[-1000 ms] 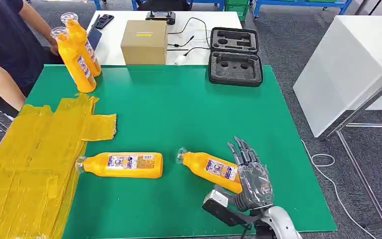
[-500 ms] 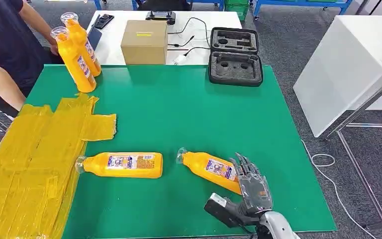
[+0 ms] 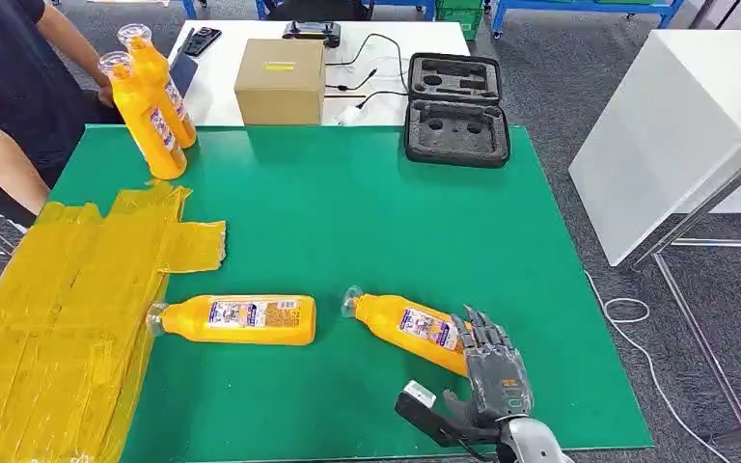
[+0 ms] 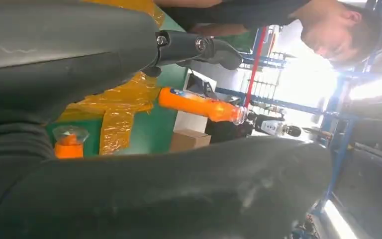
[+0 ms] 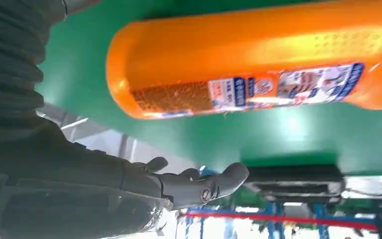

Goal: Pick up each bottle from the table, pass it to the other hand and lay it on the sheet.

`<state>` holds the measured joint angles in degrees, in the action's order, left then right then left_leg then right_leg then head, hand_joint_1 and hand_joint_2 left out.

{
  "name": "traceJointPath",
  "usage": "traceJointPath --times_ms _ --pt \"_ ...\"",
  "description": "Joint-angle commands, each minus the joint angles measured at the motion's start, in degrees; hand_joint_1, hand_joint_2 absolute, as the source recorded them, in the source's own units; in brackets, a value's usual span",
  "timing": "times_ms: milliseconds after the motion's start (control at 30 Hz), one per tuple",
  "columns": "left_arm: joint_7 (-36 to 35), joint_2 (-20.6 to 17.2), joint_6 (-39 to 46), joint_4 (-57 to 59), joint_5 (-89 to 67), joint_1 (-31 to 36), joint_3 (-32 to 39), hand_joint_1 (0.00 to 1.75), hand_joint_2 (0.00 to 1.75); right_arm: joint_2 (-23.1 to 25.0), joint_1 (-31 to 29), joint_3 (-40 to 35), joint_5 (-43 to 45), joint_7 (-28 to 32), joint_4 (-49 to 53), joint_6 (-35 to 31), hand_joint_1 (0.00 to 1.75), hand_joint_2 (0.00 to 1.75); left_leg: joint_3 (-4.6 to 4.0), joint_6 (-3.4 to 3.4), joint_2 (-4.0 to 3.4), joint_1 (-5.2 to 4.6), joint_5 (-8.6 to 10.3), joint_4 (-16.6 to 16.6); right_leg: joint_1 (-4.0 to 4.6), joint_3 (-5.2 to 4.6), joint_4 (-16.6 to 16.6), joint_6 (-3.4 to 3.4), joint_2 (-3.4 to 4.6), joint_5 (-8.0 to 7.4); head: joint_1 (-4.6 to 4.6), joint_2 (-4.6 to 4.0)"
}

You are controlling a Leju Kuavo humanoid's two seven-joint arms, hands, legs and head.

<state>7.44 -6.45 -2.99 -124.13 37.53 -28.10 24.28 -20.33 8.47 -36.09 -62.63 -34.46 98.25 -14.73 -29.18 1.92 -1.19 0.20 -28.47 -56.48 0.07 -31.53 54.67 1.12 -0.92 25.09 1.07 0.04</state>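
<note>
Two orange bottles lie on the green table (image 3: 367,212): one (image 3: 236,320) with its cap at the edge of the yellow sheet (image 3: 58,309), the other (image 3: 407,328) to its right. My right hand (image 3: 490,371) hovers open at the base of that right bottle, near the table's front edge. In the right wrist view the bottle (image 5: 258,64) lies close beside the spread fingers (image 5: 199,184), not between them. My left hand (image 4: 79,55) holds nothing, its fingers (image 4: 199,47) apart. At the far left corner two more bottles stand upright near a person.
A cardboard box (image 3: 280,80) and an open black foam case (image 3: 456,106) sit at the far edge. The person (image 3: 5,96) stands at the far left. A white table (image 3: 675,125) stands to the right. The green table's middle is bare.
My right hand has drawn back toward the table's front edge and sunk lower beside the right bottle's base. The bottles have not moved.
</note>
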Motion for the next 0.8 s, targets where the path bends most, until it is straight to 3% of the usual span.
traceJointPath --times_ms 33,400,667,800 --pt "-1.1 -2.1 1.2 6.6 0.6 6.4 -2.3 0.0 0.0 7.5 0.0 5.7 -3.8 -1.9 -0.8 3.9 0.0 1.75 0.14 -0.17 0.22 -0.09 0.09 0.2 -0.11 0.07 0.0 -0.06 -0.03 0.01 0.02 0.0" --pt "-0.6 -3.8 2.1 8.4 0.6 8.3 -4.7 0.0 0.0 9.0 1.1 8.3 -4.8 -1.7 -0.1 5.0 0.0 1.75 0.2 -0.15 0.14 -0.07 0.07 0.1 -0.09 0.09 0.0 -0.02 0.01 0.04 0.0 0.0" --pt "0.3 -8.2 4.4 11.8 1.7 12.4 -9.0 0.0 0.0 12.4 2.6 12.5 -5.3 -1.0 1.8 9.5 0.0 1.75 0.12 -0.19 0.29 -0.1 0.13 0.1 -0.11 0.02 0.0 -0.05 -0.13 0.03 0.02 0.0" --pt "0.3 -8.6 4.5 12.2 2.0 13.2 -9.7 0.0 0.0 12.8 3.2 13.2 -5.1 -1.3 2.6 11.1 0.0 1.75 0.1 -0.16 0.17 -0.06 0.09 0.1 -0.06 0.01 0.0 -0.04 -0.05 0.02 0.0 0.0"
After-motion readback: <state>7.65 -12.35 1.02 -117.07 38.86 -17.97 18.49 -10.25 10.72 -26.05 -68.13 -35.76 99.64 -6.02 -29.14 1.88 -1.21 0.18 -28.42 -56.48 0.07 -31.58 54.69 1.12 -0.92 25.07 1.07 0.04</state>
